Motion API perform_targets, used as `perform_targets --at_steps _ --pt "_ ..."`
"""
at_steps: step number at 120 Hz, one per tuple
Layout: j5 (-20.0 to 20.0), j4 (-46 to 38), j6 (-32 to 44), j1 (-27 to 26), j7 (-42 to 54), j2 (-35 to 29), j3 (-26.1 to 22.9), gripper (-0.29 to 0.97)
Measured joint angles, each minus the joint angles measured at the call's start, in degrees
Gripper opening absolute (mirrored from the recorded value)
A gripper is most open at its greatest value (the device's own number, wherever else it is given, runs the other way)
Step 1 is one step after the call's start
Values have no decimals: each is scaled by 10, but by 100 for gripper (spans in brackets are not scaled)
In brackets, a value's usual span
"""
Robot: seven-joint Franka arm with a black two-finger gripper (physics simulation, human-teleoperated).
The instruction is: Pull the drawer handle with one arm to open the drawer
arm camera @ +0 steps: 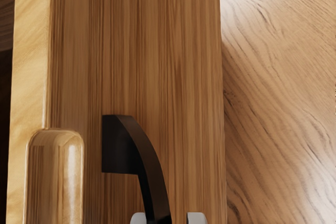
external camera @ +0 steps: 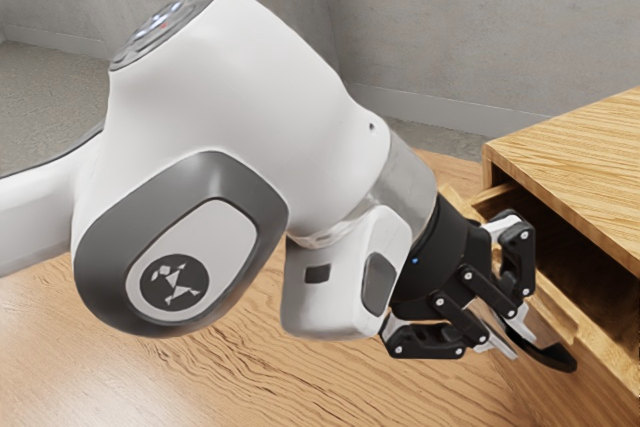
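the gripper (external camera: 512,315) sits low at the cabinet's front, fingers partly spread and straddling the black drawer handle (external camera: 547,355). in the wrist view one pale fingertip (arm camera: 137,217) sits right against the handle (arm camera: 139,150), while the other has a sliver of wood showing between it and the bar, so i'd call it a loose hook and not a real pinch. the arm (external camera: 230,177) comes in from the exterior view's left, big white elbow up front, wrist angled down toward the exterior view's right.

the handle is a curved black bar on a square black foot, mounted on the drawer (arm camera: 136,51) front, which is a plain oak-looking panel with the grain running along its length. the drawer (external camera: 555,312) is pulled partway out of the wooden cabinet (external camera: 580,157) on the exterior view's right, which rests on the wood-grain tabletop (external camera: 150,377). the gap behind the front is just dark, so i can't tell what's in there.
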Motion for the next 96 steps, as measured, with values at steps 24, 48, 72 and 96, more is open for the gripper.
perform_targets --at_steps 24,48,72,96 --pt "-2 -12 0 0 0 -14 0 -2" --pt "-7 -28 0 0 -1 -33 1 -2" --pt "-11 -41 1 1 -1 -46 1 -2" --pt "-12 -54 4 0 -2 -60 6 -2"
